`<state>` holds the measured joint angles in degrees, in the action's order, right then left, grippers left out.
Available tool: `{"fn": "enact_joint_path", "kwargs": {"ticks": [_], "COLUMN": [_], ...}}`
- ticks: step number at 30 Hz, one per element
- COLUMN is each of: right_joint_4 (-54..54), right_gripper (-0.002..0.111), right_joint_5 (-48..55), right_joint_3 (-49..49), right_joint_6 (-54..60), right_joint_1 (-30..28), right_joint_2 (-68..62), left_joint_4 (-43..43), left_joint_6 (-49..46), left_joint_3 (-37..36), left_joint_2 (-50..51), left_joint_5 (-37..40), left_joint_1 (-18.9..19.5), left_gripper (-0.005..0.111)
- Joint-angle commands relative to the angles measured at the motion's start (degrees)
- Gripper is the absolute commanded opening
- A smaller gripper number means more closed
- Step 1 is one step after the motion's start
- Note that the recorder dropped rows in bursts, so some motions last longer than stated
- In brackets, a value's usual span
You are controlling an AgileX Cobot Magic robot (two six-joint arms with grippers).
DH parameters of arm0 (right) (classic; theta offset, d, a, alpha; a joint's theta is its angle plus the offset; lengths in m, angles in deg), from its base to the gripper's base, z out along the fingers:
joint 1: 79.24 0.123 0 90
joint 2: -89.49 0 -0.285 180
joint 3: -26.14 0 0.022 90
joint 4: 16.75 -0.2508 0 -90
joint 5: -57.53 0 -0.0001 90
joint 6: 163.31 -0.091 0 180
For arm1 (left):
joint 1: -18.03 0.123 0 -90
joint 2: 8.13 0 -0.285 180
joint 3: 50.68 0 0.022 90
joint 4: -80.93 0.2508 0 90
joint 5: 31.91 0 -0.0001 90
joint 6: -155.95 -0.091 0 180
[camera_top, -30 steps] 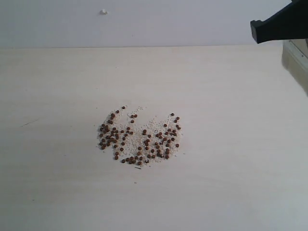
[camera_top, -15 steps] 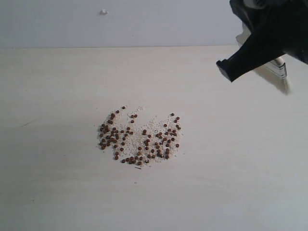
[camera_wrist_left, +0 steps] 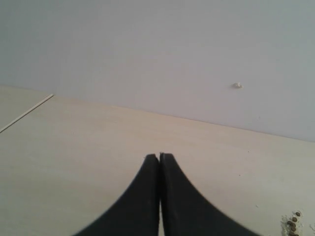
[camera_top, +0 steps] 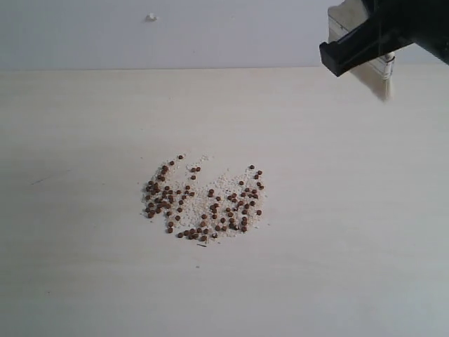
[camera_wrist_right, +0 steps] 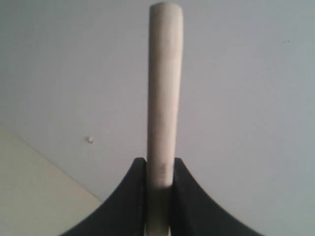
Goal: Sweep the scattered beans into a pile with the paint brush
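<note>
Reddish-brown beans (camera_top: 203,203) lie loosely scattered; the paint brush (camera_wrist_right: 164,98) hangs aloft.

Exterior view: table (camera_top: 337,225) seen from above at downward tilt, wall (camera_top: 210,35) kept as band along far edge, beans (camera_top: 202,202) framed near centre at moderate range.
Left wrist view: camera set low over table, aimed past left gripper (camera_wrist_left: 159,156) toward wall; beans clipped at one frame corner.
Right wrist view: camera aimed along paint brush (camera_wrist_right: 164,98) handle at wall, close behind it; table reduced to one corner.
White mark (camera_top: 150,17) on wall shared by all three views.
</note>
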<state>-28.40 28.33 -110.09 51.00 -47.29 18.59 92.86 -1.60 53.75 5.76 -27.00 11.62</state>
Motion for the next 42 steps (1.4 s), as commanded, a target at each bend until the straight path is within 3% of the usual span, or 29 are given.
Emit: {"fn": "enact_joint_path", "kwargs": {"ticks": [1,7,9,13,15,17,21,23,25,26,28,33,42], "right_joint_4": [19.15,39.53,49.44,49.89,42.11,35.89,38.81,42.93,54.33,60.79,64.93,64.17,67.94], "right_gripper": [0.000,0.000,0.000,0.000,0.000,0.000,0.000,0.000,0.000,0.000,0.000,0.000,0.000], "right_joint_5": [-0.63,-0.08,5.63,9.13,8.99,10.40,11.95,10.97,9.58,10.64,14.10,24.20,23.11], "right_joint_3": [-0.26,-2.02,-6.56,-11.43,-11.56,-11.56,-11.56,-11.56,-12.55,-14.10,-16.19,-21.59,-21.84], "right_joint_6": [-18.73,-40.27,-54.99,-66.69,-63.23,-55.01,-56.31,-59.73,-70.82,-78.06,-81.93,-83.16,-83.44], "right_joint_1": [-8.12,-18.50,-22.12,-27.77,-29.39,-29.28,-28.85,-27.61,-26.10,-24.36,-22.07,-20.42,-21.26], "right_joint_2": [-3.84,-8.93,-11.50,-14.90,-15.01,-14.90,-14.90,-14.90,-14.90,-14.90,-14.90,-14.90,-14.90], "left_joint_4": [-0.45,-0.45,-0.45,-0.45,-0.45,-0.34,-0.34,-0.34,-0.34,-0.34,-0.34,-0.34,-0.34], "left_joint_6": [0.27,0.27,0.27,0.27,0.27,0.26,0.26,0.26,0.26,0.26,0.26,0.26,0.26], "left_joint_3": [-0.26,-0.26,-0.26,-0.26,-0.26,-0.26,-0.26,-0.26,-0.26,-0.26,-0.26,-0.26,-0.26], "left_joint_2": [-0.17,-0.17,-0.17,-0.17,-0.17,-0.17,-0.17,-0.17,-0.17,-0.17,-0.17,-0.17,-0.17], "left_joint_5": [0.11,0.11,0.11,0.11,0.11,0.11,0.11,0.11,0.11,0.11,0.11,0.11,0.11], "left_joint_1": [0.10,0.10,0.10,0.10,0.10,0.10,0.10,0.10,0.10,0.10,0.10,0.10,0.10], "left_gripper": [0.000,0.000,0.000,0.000,0.000,0.000,0.000,0.000,0.000,0.000,0.000,0.000,0.000]}}
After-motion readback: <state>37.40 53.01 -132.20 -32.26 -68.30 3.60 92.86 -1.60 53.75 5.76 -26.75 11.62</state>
